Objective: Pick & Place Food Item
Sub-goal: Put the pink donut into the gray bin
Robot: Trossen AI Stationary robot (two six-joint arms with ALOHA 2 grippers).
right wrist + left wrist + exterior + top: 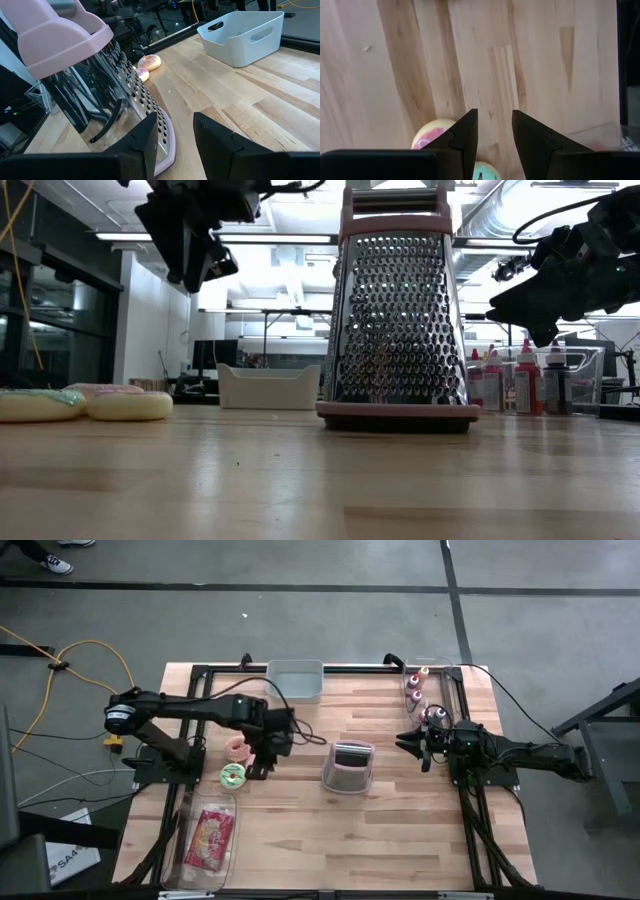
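Three round frosted pastries lie flat on the wooden table at the left: two pink ones point(238, 746) point(432, 135) and a green one point(233, 775) point(485, 172). My left gripper point(262, 762) point(495, 145) hangs above the table just to their right, pointing steeply down. It is open, with only bare wood and the edge of the green pastry showing between its fingers. In the low view it is high above the pastries point(128, 404). My right gripper point(408, 740) point(175, 135) waits at the right, pointing level toward the grater. Its fingers stand apart with nothing between them.
A pink-handled box grater point(349, 768) stands upright mid-table. A white bin point(296, 680) sits at the far edge. A clear box with bottles point(418, 685) is at the far right. A clear tray holding a red packet point(208, 840) lies near left.
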